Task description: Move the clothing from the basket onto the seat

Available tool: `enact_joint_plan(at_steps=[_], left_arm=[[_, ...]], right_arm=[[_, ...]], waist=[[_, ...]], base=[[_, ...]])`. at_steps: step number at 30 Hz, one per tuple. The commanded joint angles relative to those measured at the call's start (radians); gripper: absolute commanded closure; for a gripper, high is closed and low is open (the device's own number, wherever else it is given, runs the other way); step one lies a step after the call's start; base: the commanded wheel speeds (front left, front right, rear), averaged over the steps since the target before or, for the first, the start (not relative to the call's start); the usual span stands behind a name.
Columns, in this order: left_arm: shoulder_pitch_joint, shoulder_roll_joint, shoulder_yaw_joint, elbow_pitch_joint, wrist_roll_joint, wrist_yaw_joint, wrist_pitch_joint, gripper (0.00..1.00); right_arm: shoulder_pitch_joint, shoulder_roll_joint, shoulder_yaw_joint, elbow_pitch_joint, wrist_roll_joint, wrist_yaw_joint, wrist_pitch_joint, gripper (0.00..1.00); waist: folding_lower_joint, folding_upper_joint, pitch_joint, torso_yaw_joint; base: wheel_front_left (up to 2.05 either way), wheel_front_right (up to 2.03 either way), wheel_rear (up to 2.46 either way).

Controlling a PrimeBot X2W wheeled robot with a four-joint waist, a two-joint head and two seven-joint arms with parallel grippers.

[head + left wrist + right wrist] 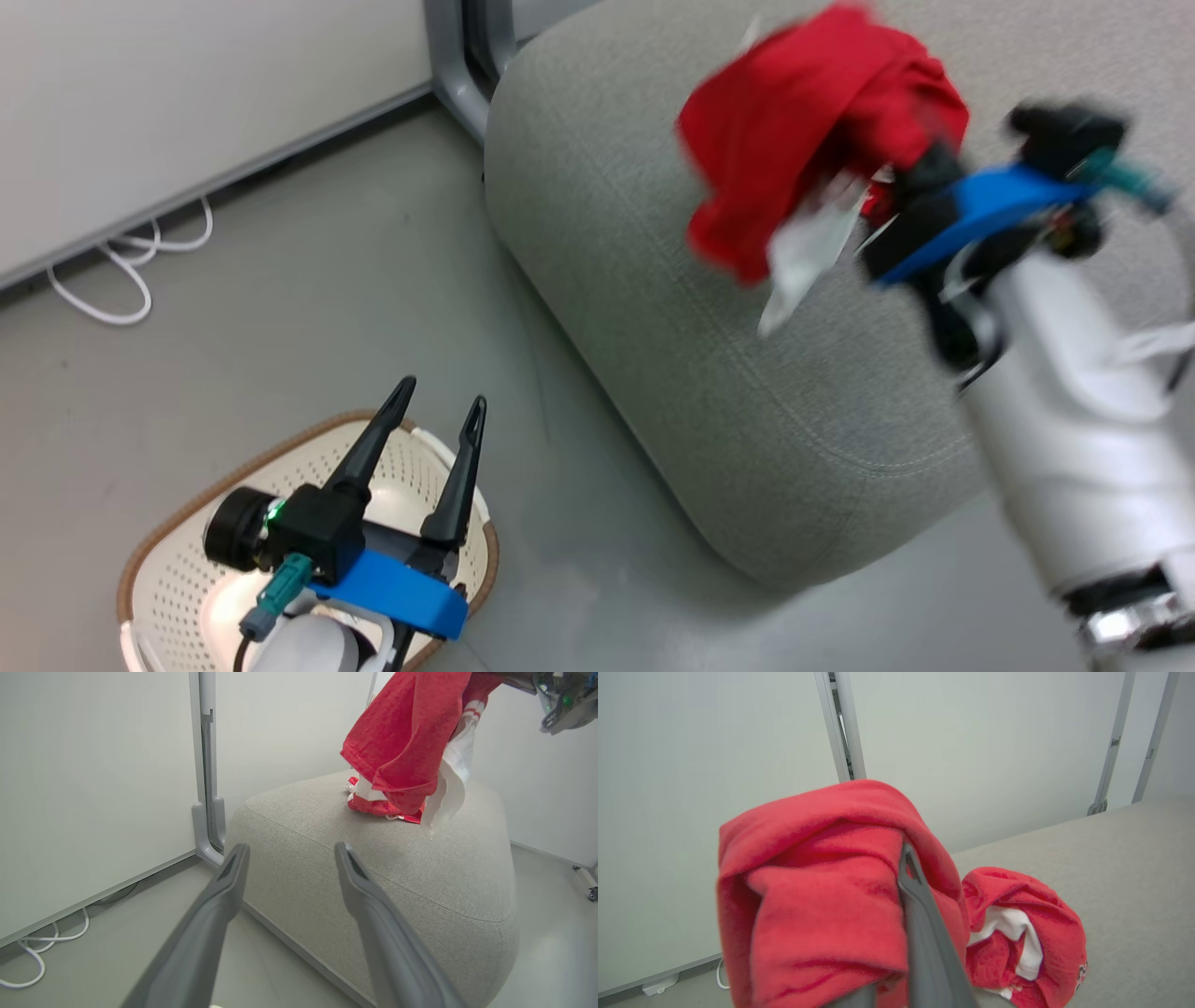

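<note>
Right end effector (906, 858) is clamped tight on one red garment (812, 112), dangling it in the air over the grey seat (653, 327), and the other red garment (373, 805) lies crumpled on that cushion just beneath! Down on the floor (280, 308), the basket (168, 583) shows its pale perforated walls and bottom. The left end effector (442, 397) hangs above it, fingers spread wide, gripping nothing.

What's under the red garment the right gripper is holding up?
The grey seat, with a second red garment crumpled on it. The hanging garment covers part of that one.
</note>
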Motion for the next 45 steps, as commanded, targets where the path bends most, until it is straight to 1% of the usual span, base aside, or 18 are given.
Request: enact_joint_plan(at_steps=[1,3,8,12,14,18,23,30,31,32,33,34,45], left_arm=[[-0.028,0.012,-0.009,-0.011,0.005,-0.002,-0.003,0.00],[-0.054,0.025,-0.024,-0.025,0.009,-0.002,-0.003,0.00],[-0.141,0.059,-0.073,-0.058,0.012,-0.002,-0.003,0.00],[-0.220,0.081,-0.106,-0.076,0.019,-0.002,-0.003,0.00],[-0.258,0.091,-0.116,-0.088,0.025,-0.002,-0.003,0.00],[-0.323,0.109,-0.140,-0.122,0.038,-0.002,-0.003,0.00],[-0.371,0.122,-0.150,-0.147,0.054,-0.002,-0.003,0.00],[-0.383,0.123,-0.145,-0.145,0.059,-0.002,-0.003,0.00],[-0.381,0.120,-0.144,-0.143,0.059,-0.002,-0.003,0.00],[-0.379,0.116,-0.146,-0.141,0.060,-0.002,-0.003,0.00],[-0.378,0.112,-0.149,-0.140,0.060,-0.002,-0.003,0.00],[-0.377,0.109,-0.151,-0.137,0.060,-0.002,-0.003,0.00],[-0.371,0.099,-0.144,-0.131,0.045,-0.002,-0.003,0.00]], right_arm=[[-0.047,-0.027,-0.034,-0.010,-0.018,0.000,0.010,1.00],[-0.109,-0.064,-0.103,-0.025,-0.040,0.000,0.034,1.00],[-0.221,-0.185,-0.277,-0.064,-0.122,0.000,0.087,1.00],[-0.254,-0.246,-0.410,-0.077,-0.168,0.000,0.118,1.00],[-0.256,-0.266,-0.470,-0.071,-0.185,0.000,0.119,1.00],[-0.247,-0.281,-0.567,-0.038,-0.212,0.000,0.112,1.00],[-0.248,-0.257,-0.652,0.020,-0.253,0.000,0.087,1.00],[-0.275,-0.229,-0.697,0.069,-0.293,0.000,0.053,1.00],[-0.277,-0.226,-0.704,0.074,-0.293,0.000,0.047,0.98],[-0.277,-0.226,-0.708,0.079,-0.300,0.000,0.044,0.64],[-0.276,-0.225,-0.711,0.084,-0.305,0.000,0.041,0.52],[-0.275,-0.223,-0.714,0.090,-0.309,0.000,0.041,0.00],[-0.281,-0.218,-0.735,0.109,-0.344,0.000,0.049,0.00]], waist=[[-0.0001,0.0000,0.060,0.039],[-0.0001,0.0000,0.102,0.064],[-0.0001,0.0000,0.228,0.134],[-0.0001,0.0000,0.336,0.191],[-0.0001,0.0000,0.386,0.215],[-0.0001,0.0000,0.474,0.253],[-0.0001,0.0000,0.538,0.271],[-0.0001,0.0000,0.562,0.271],[-0.0001,0.0000,0.560,0.270],[-0.0001,0.0000,0.557,0.271],[-0.0001,0.0000,0.554,0.272],[-0.0001,0.0000,0.550,0.273],[-0.0001,0.0000,0.523,0.279]], base=[[0.00,0.00,0.00],[0.00,0.00,0.00],[0.00,0.00,0.00],[0.00,0.00,0.00],[0.00,0.00,0.00],[0.00,0.00,0.00],[0.00,0.00,0.00],[0.00,0.00,0.00],[0.00,0.00,0.00],[0.00,0.00,0.00],[0.00,0.00,0.00],[0.00,0.00,0.00],[0.00,0.00,0.00]])
